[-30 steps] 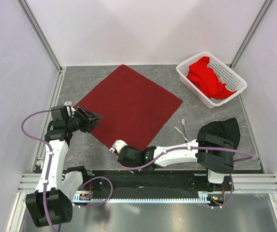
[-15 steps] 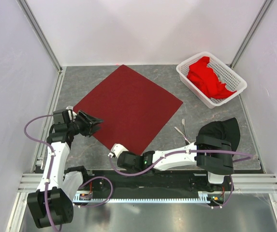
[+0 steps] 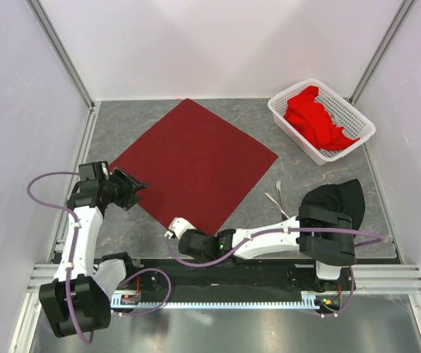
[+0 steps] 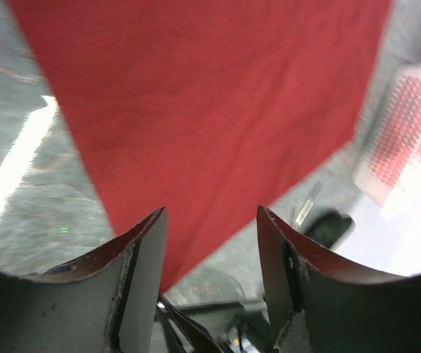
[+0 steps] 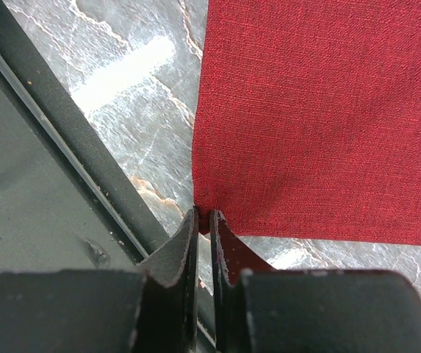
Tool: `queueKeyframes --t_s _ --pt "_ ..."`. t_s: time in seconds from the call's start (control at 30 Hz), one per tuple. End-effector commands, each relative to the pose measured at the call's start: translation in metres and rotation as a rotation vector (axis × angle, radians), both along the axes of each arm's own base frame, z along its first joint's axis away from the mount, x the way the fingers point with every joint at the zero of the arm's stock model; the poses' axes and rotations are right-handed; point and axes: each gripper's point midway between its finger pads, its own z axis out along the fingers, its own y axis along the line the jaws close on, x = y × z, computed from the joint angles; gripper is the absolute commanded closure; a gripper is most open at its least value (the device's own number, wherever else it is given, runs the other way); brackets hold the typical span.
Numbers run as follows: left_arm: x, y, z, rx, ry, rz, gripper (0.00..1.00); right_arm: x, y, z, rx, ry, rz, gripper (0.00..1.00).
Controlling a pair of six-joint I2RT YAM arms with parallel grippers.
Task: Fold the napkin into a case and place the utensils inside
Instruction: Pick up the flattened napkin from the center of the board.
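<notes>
The dark maroon napkin (image 3: 195, 158) lies flat and unfolded on the table, turned like a diamond. My right gripper (image 3: 173, 226) is at its near corner. In the right wrist view the jaws (image 5: 203, 213) are pinched together on that corner of the napkin (image 5: 320, 110). My left gripper (image 3: 141, 185) hovers open just off the napkin's left corner. In the left wrist view its fingers (image 4: 210, 213) frame the cloth (image 4: 210, 110) with nothing between them. The silver utensils (image 3: 276, 197) lie on the table to the right of the napkin, beside the right arm.
A white lattice basket (image 3: 278, 110) holding bright red cloth (image 3: 313, 118) stands at the back right. A black cloth (image 3: 342, 195) lies on the table just behind the right arm. White walls enclose the table, and a black rail (image 5: 63, 140) runs along its near edge.
The right gripper's jaws have closed on the napkin's near corner. The left gripper has drawn back a little to the left and opened wider.
</notes>
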Motion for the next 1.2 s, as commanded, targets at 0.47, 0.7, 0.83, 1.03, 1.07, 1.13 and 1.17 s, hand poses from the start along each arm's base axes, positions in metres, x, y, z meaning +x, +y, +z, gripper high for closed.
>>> queueKeyframes --t_s 0.47,0.7,0.83,1.03,1.07,1.13,1.17 --pt "0.005 0.105 -0.022 0.247 0.183 0.310 0.30 0.014 -0.023 0.040 0.079 -0.037 -0.059 1.00" --pt "0.031 0.154 -0.038 0.288 0.221 0.390 0.43 0.005 -0.025 0.049 0.129 0.021 -0.043 1.00" --pt "0.049 0.167 -0.044 0.327 0.258 0.319 0.52 0.001 -0.030 0.055 0.155 0.039 -0.046 1.00" --pt "0.063 0.187 -0.062 0.439 0.241 0.253 0.51 -0.004 -0.044 0.070 0.251 0.041 -0.037 1.00" --pt "0.065 0.186 -0.063 0.433 0.233 0.241 0.50 -0.005 -0.045 0.070 0.256 0.043 -0.037 1.00" --pt "0.069 0.185 -0.071 0.421 0.233 0.226 0.47 -0.006 -0.046 0.070 0.262 0.048 -0.028 1.00" --pt "0.071 0.185 -0.074 0.420 0.233 0.221 0.47 -0.006 -0.046 0.069 0.262 0.048 -0.028 1.00"
